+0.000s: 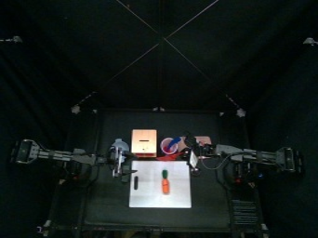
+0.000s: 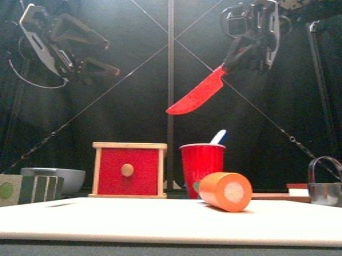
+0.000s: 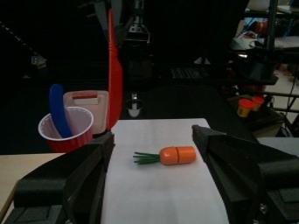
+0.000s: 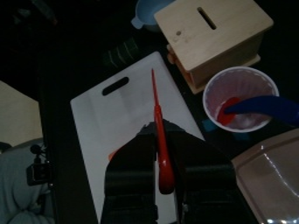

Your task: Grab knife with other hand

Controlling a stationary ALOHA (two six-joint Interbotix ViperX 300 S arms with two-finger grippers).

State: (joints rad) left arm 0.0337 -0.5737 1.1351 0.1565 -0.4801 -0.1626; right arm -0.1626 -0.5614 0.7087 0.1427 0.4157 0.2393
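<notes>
Right gripper (image 2: 249,52) hangs high above the table and pinches the handle of the red knife (image 2: 201,92) between its jaws. In the front view the blade slopes down from the handle toward about 7 o'clock, out into free air between the two arms. I judge it is held like this so that the other arm can come to it without touching anything on the table.

Left gripper (image 3: 152,166) has its jaws spread wide and holds nothing. Its wrist view shows the knife standing ahead of it, well apart from the jaws, so the handover is not yet done.

Below lies the white cutting board (image 1: 178,192) with a carrot (image 1: 165,183) on it, probably the thing to be cut later. In the top view, at 12 o'clock of the board, stand a wooden box (image 2: 130,169) with a red front and a red cup (image 2: 203,166) with a blue utensil in it, just beside each other. They are behind the work area, so they should not disturb the exchange.
</notes>
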